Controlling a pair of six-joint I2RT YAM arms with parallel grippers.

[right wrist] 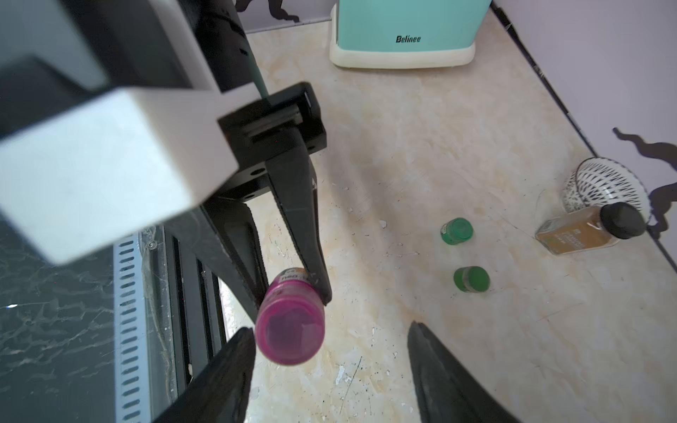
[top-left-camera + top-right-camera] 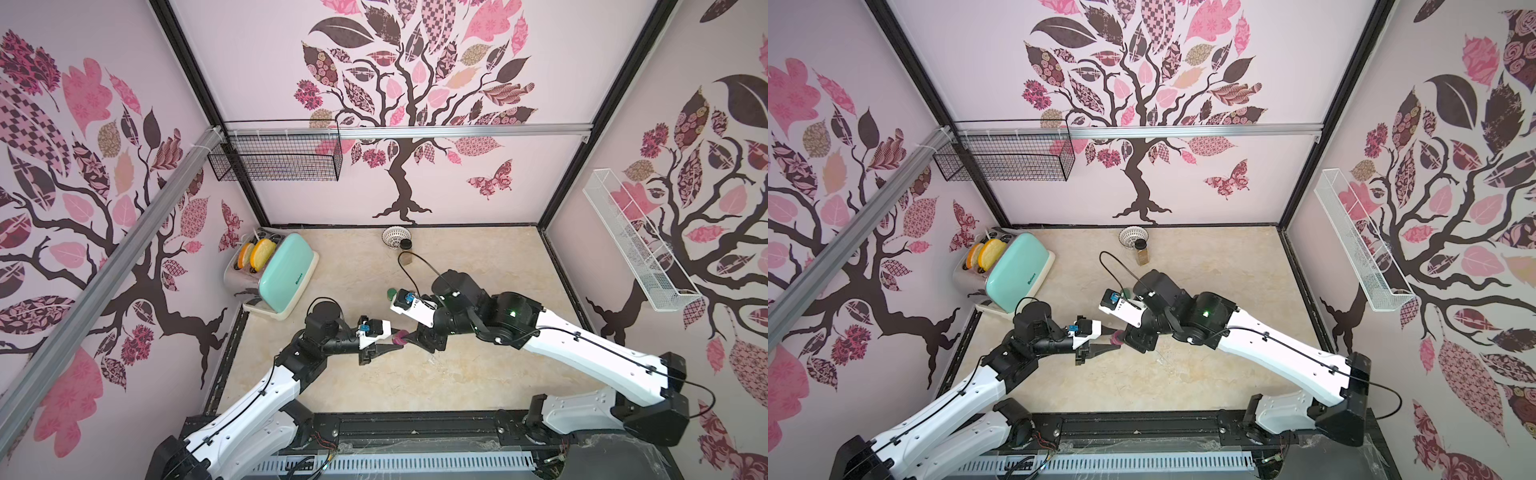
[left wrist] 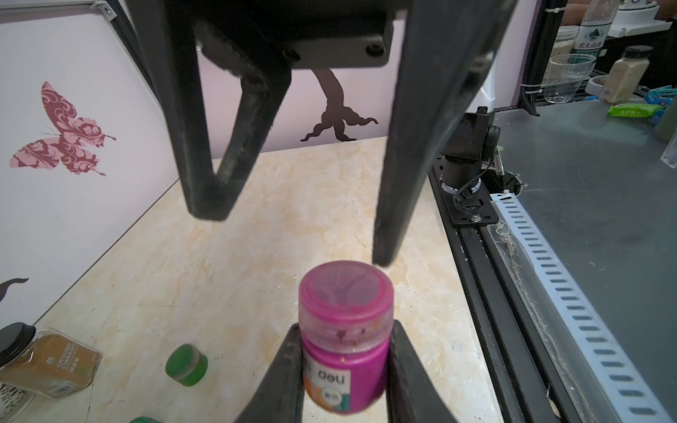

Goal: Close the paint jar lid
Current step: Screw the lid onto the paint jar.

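Observation:
A magenta paint jar (image 3: 346, 366) is clamped by its body between the fingers of my left gripper (image 3: 346, 329), which is shut on it and holds it above the table. Its translucent pink lid (image 3: 346, 304) sits on top of the jar. My right gripper (image 1: 329, 327) is open and faces the lid (image 1: 289, 329) end on. One right fingertip (image 3: 383, 256) stands close to the lid's rim, the other (image 3: 208, 205) well off to the side. In both top views the jar (image 2: 400, 336) (image 2: 1116, 336) shows between the two grippers at mid-table.
Two small green jars (image 1: 457, 230) (image 1: 471, 279) lie on the marble table (image 1: 403, 146). A cinnamon spice jar (image 1: 586, 230) and a white mesh bowl (image 1: 604, 183) are near the back wall. A teal toaster (image 2: 286, 270) stands at the back left. The black rail (image 3: 487, 256) runs along the front edge.

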